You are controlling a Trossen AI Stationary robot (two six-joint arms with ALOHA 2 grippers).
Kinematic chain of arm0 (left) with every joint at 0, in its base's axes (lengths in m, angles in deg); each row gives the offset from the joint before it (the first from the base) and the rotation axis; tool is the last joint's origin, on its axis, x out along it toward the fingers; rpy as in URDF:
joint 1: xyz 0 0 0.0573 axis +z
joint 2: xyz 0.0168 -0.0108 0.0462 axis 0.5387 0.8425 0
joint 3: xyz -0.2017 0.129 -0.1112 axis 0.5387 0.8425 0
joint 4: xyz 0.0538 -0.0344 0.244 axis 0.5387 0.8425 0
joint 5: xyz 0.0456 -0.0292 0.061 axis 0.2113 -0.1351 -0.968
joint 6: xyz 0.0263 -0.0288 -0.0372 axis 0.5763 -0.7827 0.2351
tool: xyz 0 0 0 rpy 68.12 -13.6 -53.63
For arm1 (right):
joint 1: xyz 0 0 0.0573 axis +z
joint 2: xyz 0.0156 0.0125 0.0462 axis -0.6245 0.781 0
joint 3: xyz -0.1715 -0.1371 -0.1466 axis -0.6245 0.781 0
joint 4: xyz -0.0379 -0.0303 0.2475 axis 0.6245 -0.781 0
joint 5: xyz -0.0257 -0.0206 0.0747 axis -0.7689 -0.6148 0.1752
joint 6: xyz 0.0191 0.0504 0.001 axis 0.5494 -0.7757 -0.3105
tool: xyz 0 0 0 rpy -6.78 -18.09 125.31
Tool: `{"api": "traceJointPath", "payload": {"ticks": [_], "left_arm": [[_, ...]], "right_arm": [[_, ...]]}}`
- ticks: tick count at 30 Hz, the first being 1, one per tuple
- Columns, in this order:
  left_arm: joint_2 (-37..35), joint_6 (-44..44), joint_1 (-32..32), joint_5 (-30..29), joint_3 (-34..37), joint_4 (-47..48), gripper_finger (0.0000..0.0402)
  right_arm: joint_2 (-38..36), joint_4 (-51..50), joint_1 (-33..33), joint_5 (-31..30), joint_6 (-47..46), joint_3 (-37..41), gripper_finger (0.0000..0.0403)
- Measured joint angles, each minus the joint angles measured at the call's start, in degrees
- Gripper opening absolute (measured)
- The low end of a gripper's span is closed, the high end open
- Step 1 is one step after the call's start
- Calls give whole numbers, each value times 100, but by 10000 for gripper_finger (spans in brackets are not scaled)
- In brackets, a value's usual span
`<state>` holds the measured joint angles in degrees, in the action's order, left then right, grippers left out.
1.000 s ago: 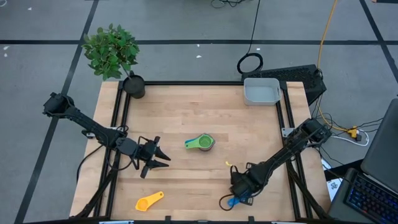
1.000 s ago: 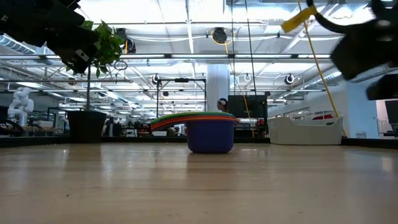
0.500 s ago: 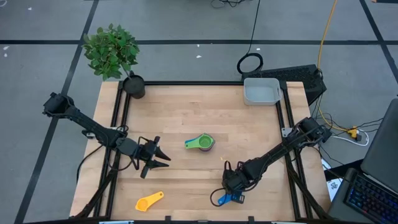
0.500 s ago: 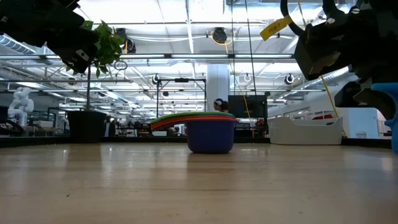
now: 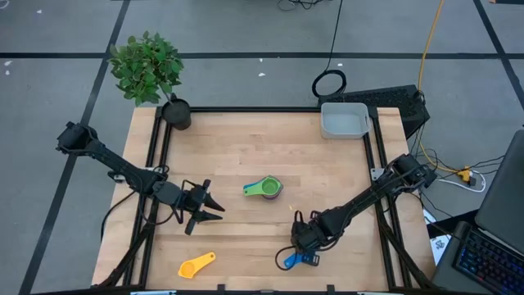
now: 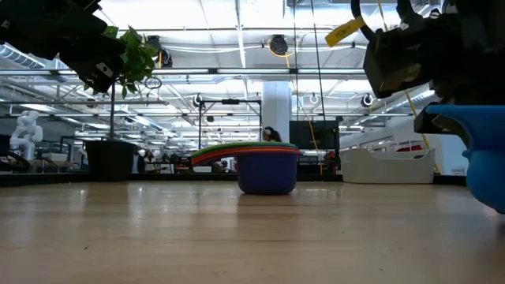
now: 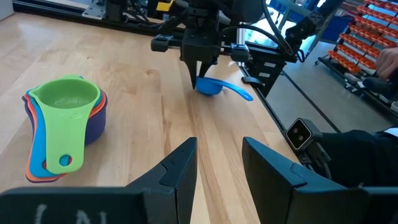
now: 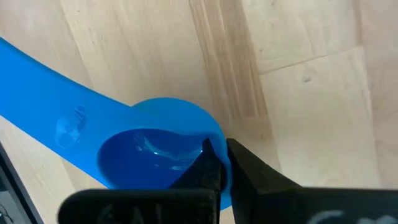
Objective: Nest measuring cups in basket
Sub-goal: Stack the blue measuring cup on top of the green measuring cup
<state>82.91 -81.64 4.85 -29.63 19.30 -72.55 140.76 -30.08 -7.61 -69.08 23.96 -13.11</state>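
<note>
The medium blue measuring cup sits near the table's 6 o'clock edge, a little toward 5. The right gripper pinches the rim of its bowl, one finger inside and one outside. To do this step well, the gripper should hold tight, lift the cup straight up, keep it level, and carry it toward the stack.

The stack of nested cups is in the middle of the table, with the green cup on top. A yellow measuring cup lies alone near 7 o'clock. The grey basket waits at the 1 o'clock corner, well apart from the cups.

The left gripper hangs with fingers spread at 8 o'clock, raised and clear to the left of the stack. It could get in the way. A potted plant stands at 11 o'clock.
</note>
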Motion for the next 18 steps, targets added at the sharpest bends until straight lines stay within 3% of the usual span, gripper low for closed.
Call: {"api": "traceJointPath", "payload": {"ticks": [12, 18], "left_arm": [[0, -48, 0, -6, 0, -2, 131], [2, -52, 2, -98, 0, -2, 131]], "right_arm": [[0, 726, -23, -1253, -93, 2, 0], [0, 773, -72, -1343, 27, 2, 0]]}}
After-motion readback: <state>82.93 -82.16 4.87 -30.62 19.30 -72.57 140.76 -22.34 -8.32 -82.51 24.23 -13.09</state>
